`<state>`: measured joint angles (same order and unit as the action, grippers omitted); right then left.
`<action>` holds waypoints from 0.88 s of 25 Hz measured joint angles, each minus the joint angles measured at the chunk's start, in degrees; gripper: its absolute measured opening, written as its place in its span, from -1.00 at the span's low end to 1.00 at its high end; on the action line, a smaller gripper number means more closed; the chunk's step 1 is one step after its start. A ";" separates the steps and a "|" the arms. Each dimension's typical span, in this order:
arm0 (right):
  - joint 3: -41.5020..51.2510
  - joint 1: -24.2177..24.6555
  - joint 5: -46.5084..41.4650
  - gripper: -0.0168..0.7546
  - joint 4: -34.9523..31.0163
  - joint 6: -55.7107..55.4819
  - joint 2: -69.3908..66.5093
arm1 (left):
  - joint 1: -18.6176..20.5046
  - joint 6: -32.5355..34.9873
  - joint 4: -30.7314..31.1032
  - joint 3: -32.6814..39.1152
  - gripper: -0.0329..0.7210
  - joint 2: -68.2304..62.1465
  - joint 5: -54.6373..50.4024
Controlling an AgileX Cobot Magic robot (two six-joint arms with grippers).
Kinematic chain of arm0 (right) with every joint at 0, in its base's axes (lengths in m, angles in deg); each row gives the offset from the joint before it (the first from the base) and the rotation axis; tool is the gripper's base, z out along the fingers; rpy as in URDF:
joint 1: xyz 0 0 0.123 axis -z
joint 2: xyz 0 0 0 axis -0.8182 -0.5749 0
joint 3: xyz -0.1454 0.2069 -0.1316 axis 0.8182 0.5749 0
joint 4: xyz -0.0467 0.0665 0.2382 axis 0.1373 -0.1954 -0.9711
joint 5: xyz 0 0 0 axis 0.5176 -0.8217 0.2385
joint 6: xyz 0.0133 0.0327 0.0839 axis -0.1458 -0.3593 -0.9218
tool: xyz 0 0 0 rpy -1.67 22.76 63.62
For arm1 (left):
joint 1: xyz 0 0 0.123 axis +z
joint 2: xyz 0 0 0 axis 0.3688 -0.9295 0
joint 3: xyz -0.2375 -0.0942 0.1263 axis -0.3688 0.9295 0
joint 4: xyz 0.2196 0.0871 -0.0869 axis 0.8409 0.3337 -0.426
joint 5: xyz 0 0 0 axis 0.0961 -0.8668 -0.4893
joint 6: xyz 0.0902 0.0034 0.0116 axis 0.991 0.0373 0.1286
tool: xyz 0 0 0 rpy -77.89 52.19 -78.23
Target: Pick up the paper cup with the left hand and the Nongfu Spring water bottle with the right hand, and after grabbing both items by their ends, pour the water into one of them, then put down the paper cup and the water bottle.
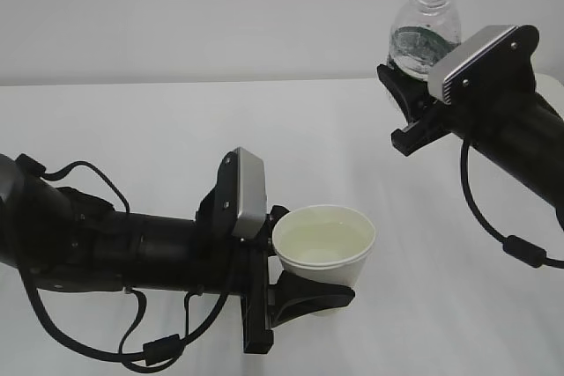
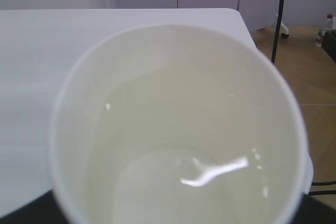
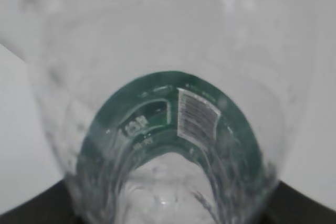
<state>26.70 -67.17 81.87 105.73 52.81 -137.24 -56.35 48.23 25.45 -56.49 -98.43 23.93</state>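
Observation:
The white paper cup (image 1: 323, 263) is held upright above the table at front centre, my left gripper (image 1: 319, 293) shut on its lower body. Clear water (image 1: 322, 239) lies inside it. In the left wrist view the paper cup (image 2: 79, 129) fills the frame and the water (image 2: 173, 182) glints at its bottom. The Nongfu Spring water bottle (image 1: 424, 28), clear with a dark green label, stands upright and capless high at the upper right. My right gripper (image 1: 407, 110) is shut on its lower end. Seen close from below, the bottle (image 3: 173, 124) shows its label and barcode.
A white table (image 1: 176, 147) spreads under both arms against a plain wall. In the left wrist view the table's right edge (image 2: 247, 27) gives way to wooden floor (image 2: 310, 72), where a black pole (image 2: 279, 17) stands.

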 joint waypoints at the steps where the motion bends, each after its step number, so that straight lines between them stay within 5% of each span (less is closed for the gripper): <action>1: 0.00 0.00 -0.11 0.06 -0.55 -0.08 0.00 | 0.00 0.00 0.00 0.00 0.17 0.00 0.00; 22: 0.00 0.00 -3.00 0.05 -13.16 -9.47 0.00 | 0.00 0.00 0.00 0.00 0.17 0.00 0.00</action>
<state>26.70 -67.17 78.86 92.57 43.34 -137.24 -56.35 48.23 25.45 -56.49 -98.43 23.93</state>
